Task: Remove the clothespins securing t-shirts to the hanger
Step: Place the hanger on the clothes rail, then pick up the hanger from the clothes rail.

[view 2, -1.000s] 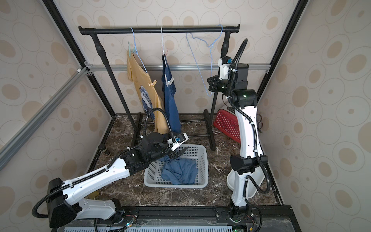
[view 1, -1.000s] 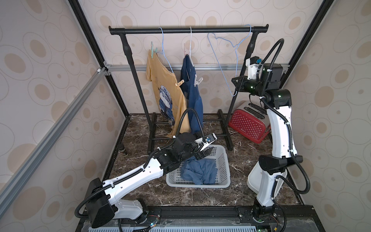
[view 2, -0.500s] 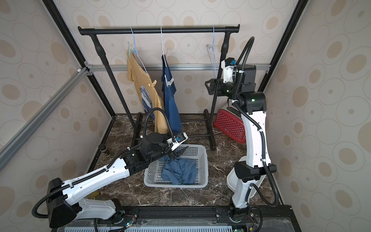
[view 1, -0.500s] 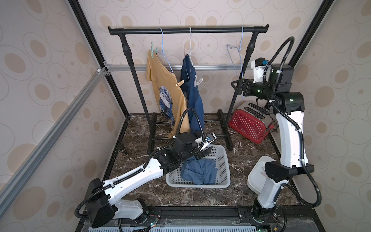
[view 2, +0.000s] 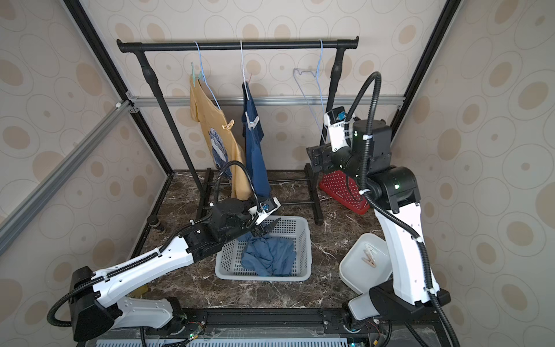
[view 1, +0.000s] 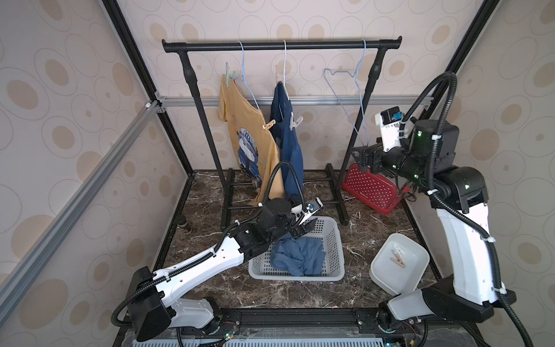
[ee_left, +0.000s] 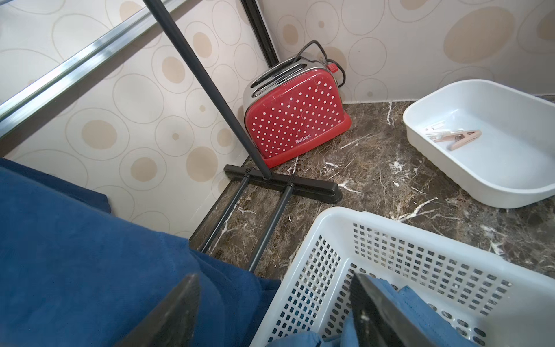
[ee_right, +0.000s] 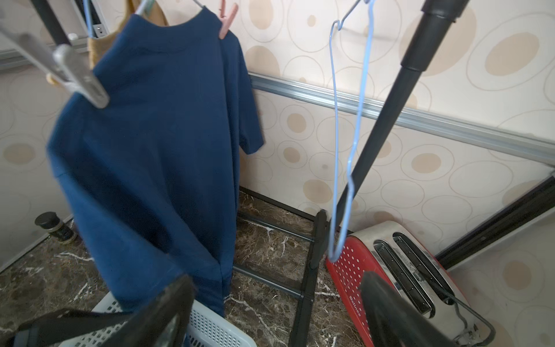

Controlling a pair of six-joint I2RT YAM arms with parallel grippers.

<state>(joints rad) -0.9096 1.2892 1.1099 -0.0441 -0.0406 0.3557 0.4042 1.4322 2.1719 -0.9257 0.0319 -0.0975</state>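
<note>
Two t-shirts hang on wire hangers from the black rail: a mustard one and a navy one. A teal clothespin and a tan one grip the mustard shirt. A white clothespin and a pink one grip the navy shirt. A third, blue t-shirt lies crumpled in the basket. My right gripper is open and empty beside the bare blue hanger. My left gripper is open over the basket's rear edge.
A white perforated basket stands on the marble floor in front of the rack. A white tub at the right holds two loose clothespins. A red polka-dot toaster sits behind the rack's right post.
My right gripper has opened, and the arm has moved back away from the rail. The bare hanger now hangs free. The left arm has not moved.
</note>
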